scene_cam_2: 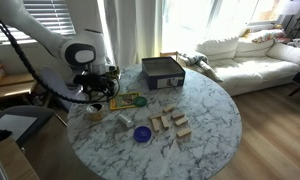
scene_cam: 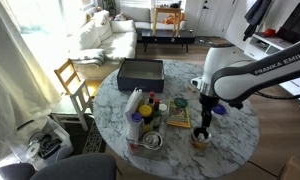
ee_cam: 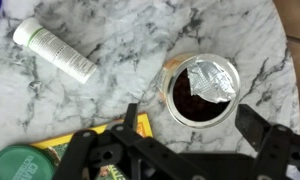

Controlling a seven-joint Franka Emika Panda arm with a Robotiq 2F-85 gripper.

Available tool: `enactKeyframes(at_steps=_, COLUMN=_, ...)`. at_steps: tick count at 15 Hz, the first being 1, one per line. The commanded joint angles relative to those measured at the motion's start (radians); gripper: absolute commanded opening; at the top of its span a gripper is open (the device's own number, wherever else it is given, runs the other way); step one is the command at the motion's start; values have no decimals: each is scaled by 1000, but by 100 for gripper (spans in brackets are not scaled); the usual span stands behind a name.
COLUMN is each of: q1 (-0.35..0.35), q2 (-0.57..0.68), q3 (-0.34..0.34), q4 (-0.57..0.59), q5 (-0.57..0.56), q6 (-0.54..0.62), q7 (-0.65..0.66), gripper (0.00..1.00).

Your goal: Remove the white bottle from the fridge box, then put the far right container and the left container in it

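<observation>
At the left of an exterior view I see the fridge box, crowded with jars and well apart from my gripper. In the wrist view the white bottle lies flat on the marble tabletop. To its right sits the far right container, dark inside. My gripper's fingers are spread wide just over it and hold nothing.

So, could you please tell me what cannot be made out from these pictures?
- Low round tan tin: wrist view, contents dark, half covered by torn foil.
- Round green lid: wrist view, cut off by the bottom edge.
- Slim white plastic bottle: wrist view, label print blurred.
- Open pincer: exterior view, too small to tell whether it touches the tin.
</observation>
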Motion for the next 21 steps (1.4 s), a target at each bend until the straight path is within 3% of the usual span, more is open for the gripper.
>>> enactKeyframes(at_steps=1, q1=-26, q2=53, q3=9, q4=-9, q5=2, q6=69, q7=-70, gripper=100)
enactKeyframes(at_steps=3, q1=-32, q2=79, q3=13, q4=-11, q5=0, q6=107, q7=-83, gripper=99)
enactKeyframes(at_steps=4, q1=-35, q2=91, q3=13, q4=-12, q5=-3, q6=121, q7=-85, gripper=94)
enactKeyframes(at_steps=6, q1=-41, q2=107, q3=18, q4=-14, q5=0, q6=143, q7=-96, gripper=68)
enactKeyframes(at_steps=15, q1=-55, q2=70, q3=49, q4=-12, q5=13, q6=119, q7=-181, gripper=1)
enactKeyframes(at_steps=21, q1=-51, q2=-16, q3=66, q4=8, q5=46, q6=56, q7=-276, gripper=3)
